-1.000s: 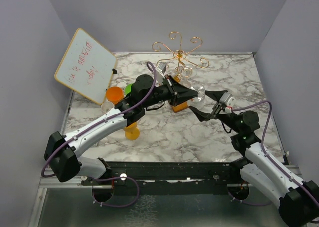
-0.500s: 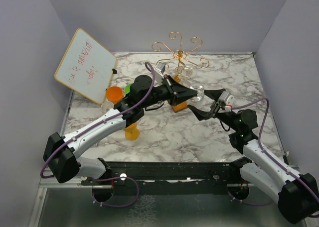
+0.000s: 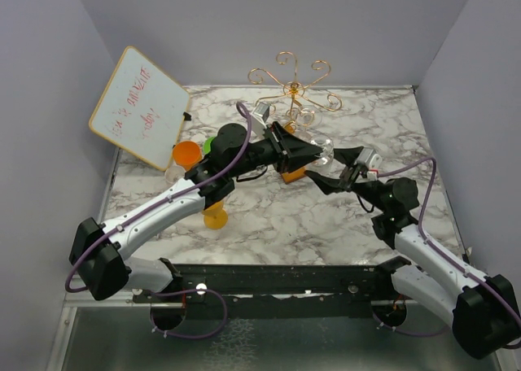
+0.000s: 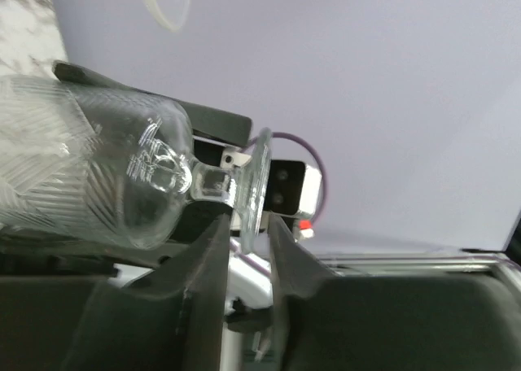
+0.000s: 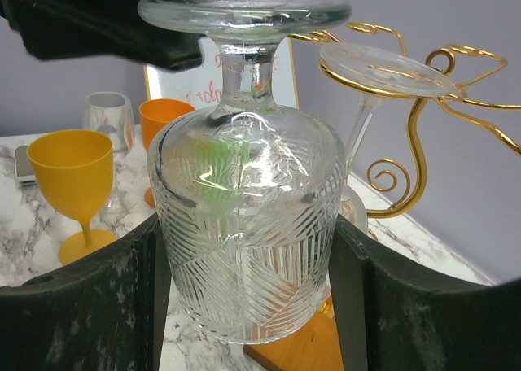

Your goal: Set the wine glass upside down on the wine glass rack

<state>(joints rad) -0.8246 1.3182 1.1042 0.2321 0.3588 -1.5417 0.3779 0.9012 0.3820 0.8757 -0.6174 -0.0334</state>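
The clear ribbed wine glass [image 3: 325, 150] hangs in the air in front of the rack. In the right wrist view [image 5: 244, 184] it stands foot-up. My left gripper [image 3: 313, 154] is opening at the rim of its foot; in the left wrist view the disc sits between the two fingers [image 4: 247, 221]. My right gripper [image 3: 333, 170] is closed on the glass, and its fingers [image 5: 143, 306] flank the bowl closely on both sides. The gold wire rack [image 3: 291, 85] on its orange-brown base [image 3: 294, 174] stands just behind. In the right wrist view the rack [image 5: 417, 143] carries another clear glass [image 5: 383, 67] hanging upside down.
A yellow goblet [image 3: 215, 216] stands in front of the left arm; an orange cup [image 3: 187, 153], a clear glass [image 3: 174, 174] and something green [image 3: 209, 144] stand behind it. The white board with red writing [image 3: 140, 106] leans at the back left. Walls enclose the marble table [image 3: 383, 127].
My right gripper has closed on the glass's bowl. My left gripper with the glass has barely moved.
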